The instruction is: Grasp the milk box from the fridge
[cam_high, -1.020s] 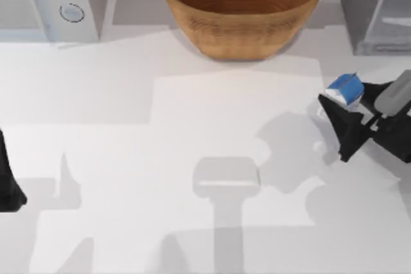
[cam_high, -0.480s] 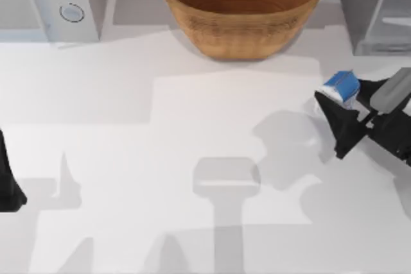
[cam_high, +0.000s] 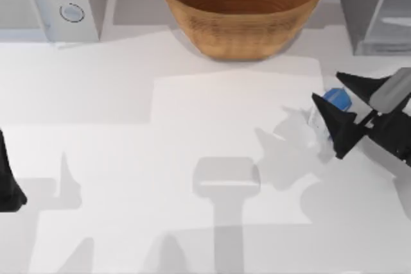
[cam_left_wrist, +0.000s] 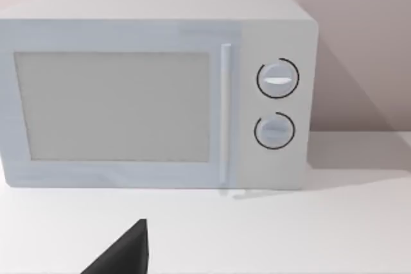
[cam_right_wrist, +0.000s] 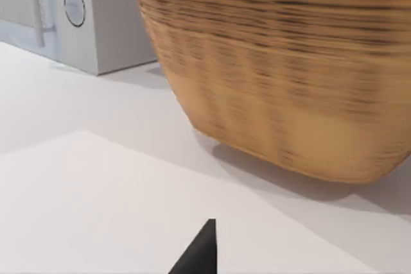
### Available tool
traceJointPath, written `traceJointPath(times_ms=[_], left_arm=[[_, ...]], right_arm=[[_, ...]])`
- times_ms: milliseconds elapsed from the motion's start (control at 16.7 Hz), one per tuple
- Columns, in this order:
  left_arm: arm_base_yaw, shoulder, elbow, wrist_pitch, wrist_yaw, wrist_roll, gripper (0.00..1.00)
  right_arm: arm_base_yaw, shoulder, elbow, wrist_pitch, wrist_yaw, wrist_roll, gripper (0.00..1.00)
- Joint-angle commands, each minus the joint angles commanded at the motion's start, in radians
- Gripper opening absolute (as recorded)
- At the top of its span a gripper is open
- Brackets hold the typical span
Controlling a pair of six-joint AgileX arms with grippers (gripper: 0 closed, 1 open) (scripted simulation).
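White table (cam_high: 128, 158) crossed by grey shadows; pale wall (cam_left_wrist: 359, 43) behind.

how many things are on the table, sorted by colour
White: 1, the microwave
Brown: 1, the wicker bowl
Grey: 1, the fridge
White and blue: 1, the milk box between the right gripper fingers
Total: 4

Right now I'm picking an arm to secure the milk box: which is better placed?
Right. The right gripper sits by the fridge, its open fingers straddling the milk box. The left gripper is parked at the table's far left edge.
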Motion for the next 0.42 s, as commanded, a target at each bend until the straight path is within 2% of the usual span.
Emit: traceJointPath(times_ms=[60, 120, 420], left_arm=[[0.0, 0.0, 0.0, 0.0, 0.0, 0.0, 1.0], [0.0, 0.0, 0.0, 0.0, 0.0, 0.0, 1.0], [0.0, 0.0, 0.0, 0.0, 0.0, 0.0, 1.0]], right_arm=[[0.0, 0.0, 0.0, 0.0, 0.0, 0.0, 0.98], [0.0, 0.0, 0.0, 0.0, 0.0, 0.0, 1.0], [0.0, 0.0, 0.0, 0.0, 0.0, 0.0, 1.0]])
